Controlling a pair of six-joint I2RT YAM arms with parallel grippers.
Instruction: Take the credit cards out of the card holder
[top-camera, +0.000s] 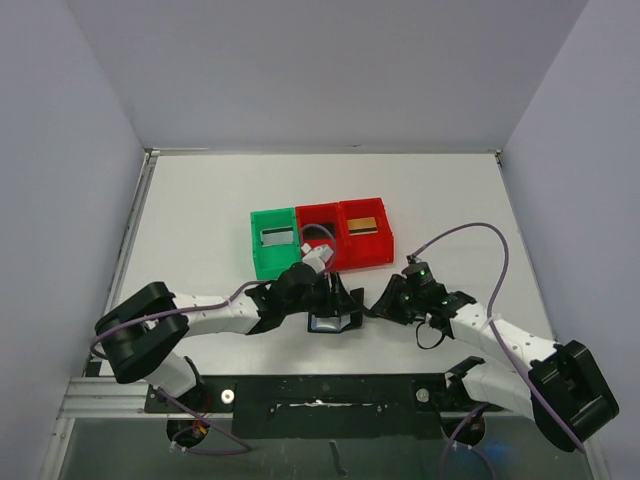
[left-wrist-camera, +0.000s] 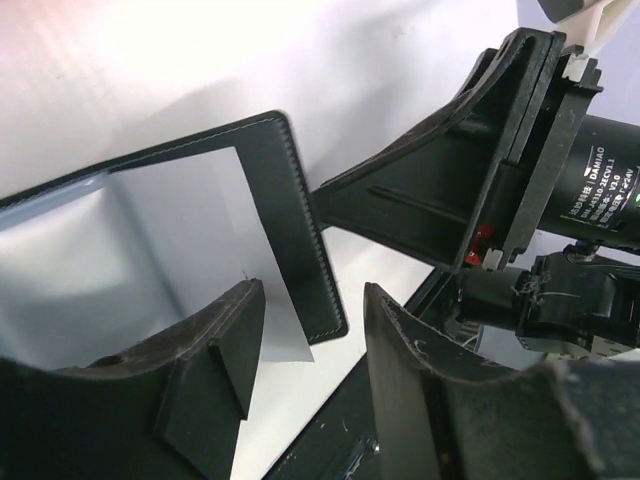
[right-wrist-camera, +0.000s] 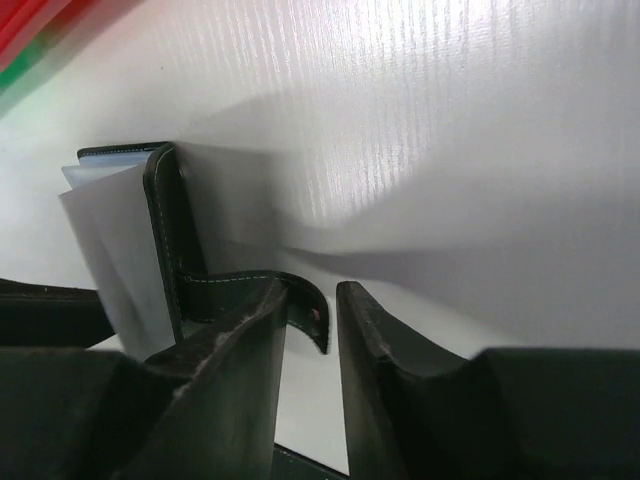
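holder (top-camera: 333, 323): open, at middle of table's (top-camera: 200, 220) near edge | left gripper (left-wrist-camera: 310, 300): jaws spread, holder's edge between | right gripper (right-wrist-camera: 313, 290): jaws narrowly parted about strap tab (right-wrist-camera: 235, 287) | gold card (top-camera: 363, 223): in red end bin (top-camera: 385, 250) | grey card (top-camera: 277, 237): in green bin (top-camera: 268, 262)

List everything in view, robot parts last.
Table: one, white, under everything.
Green bin: one, green, left end of mid-table row.
Red bins: two, red, right of it.
Silvery-grey card: one, in green bin.
Gold card: one, in rightmost red bin.
Card holder: one, black with glossy grey pockets, open between the end effectors.
Left end effector: one, black, jaws apart at holder's edge.
Right end effector: one, black, by holder's strap tab.
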